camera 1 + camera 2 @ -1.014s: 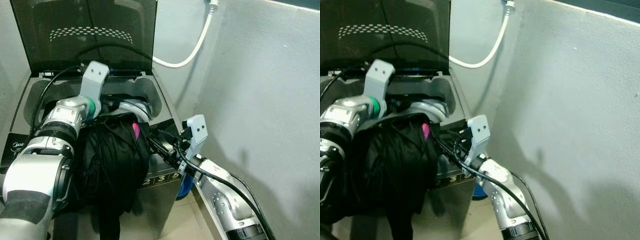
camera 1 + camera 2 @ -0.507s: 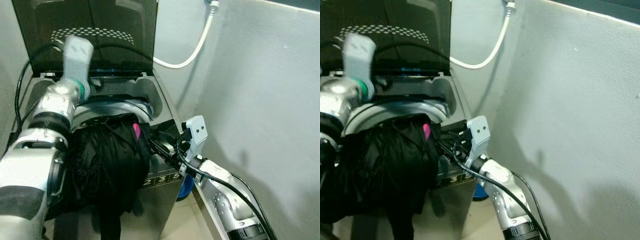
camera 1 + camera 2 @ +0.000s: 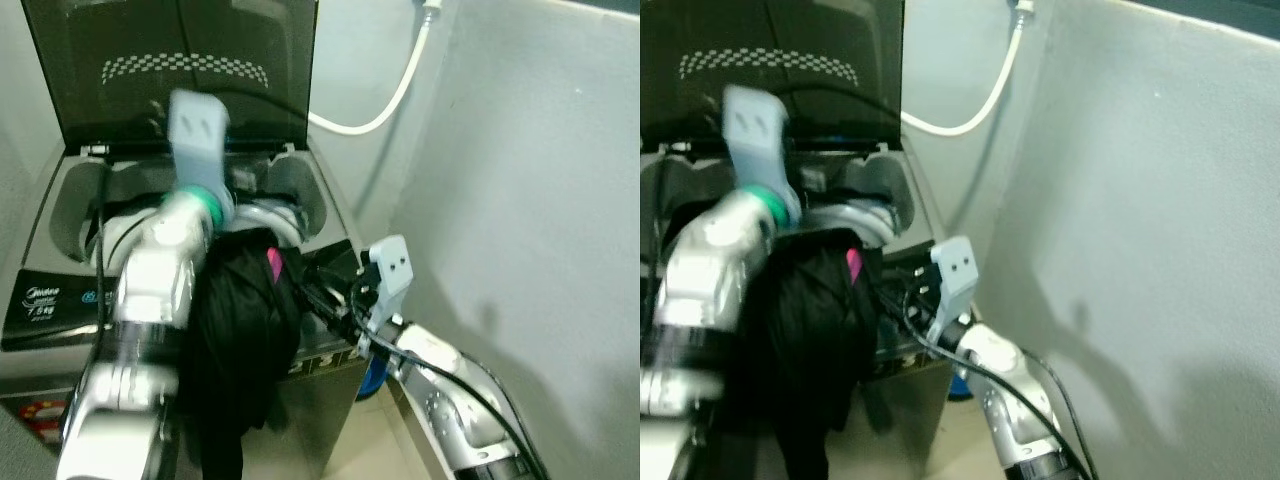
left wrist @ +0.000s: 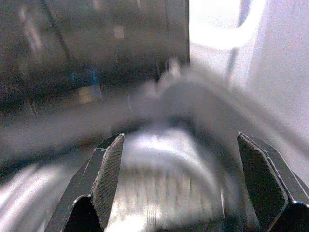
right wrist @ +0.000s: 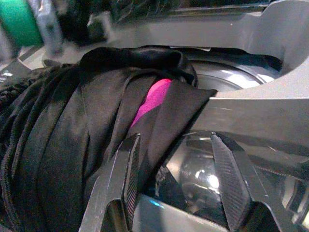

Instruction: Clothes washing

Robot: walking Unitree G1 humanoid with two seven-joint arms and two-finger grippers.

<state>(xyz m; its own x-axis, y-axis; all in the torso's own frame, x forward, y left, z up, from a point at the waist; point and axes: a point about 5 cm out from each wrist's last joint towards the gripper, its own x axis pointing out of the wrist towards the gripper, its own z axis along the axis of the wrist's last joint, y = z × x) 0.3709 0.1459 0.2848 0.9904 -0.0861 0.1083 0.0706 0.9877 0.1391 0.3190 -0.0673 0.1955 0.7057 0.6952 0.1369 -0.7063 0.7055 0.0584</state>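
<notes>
Tight corner w/ pale walls; a top-load washing machine [image 3: 320,215] stands against the back wall, lid [image 3: 170,60] up, white hose [image 3: 385,100] looping down behind it. Black clothes [image 3: 240,330] w/ a pink bit [image 3: 271,263] are heaped on the front rim of the drum [image 5: 227,72] and spill down the machine's front — most of the bundle is outside, not in.

Change over the last sec: left arm has swung. It was low beside the bundle, then pulled back toward the lid, and now sits over the middle of the opening, blurred. Left gripper [image 4: 181,188] has its fingers wide apart w/ nothing between them, aimed at the drum and lid. Bundle itself looks about where it was, so the swing hasn't fed it in.

Right gripper [image 5: 176,186] is held just beside the bundle's right edge at the rim, fingers apart, cloth close in front but not pinched.

Likely meaning: a regrip or push is due; load step incomplete, and the hanging part could slide to the floor.
</notes>
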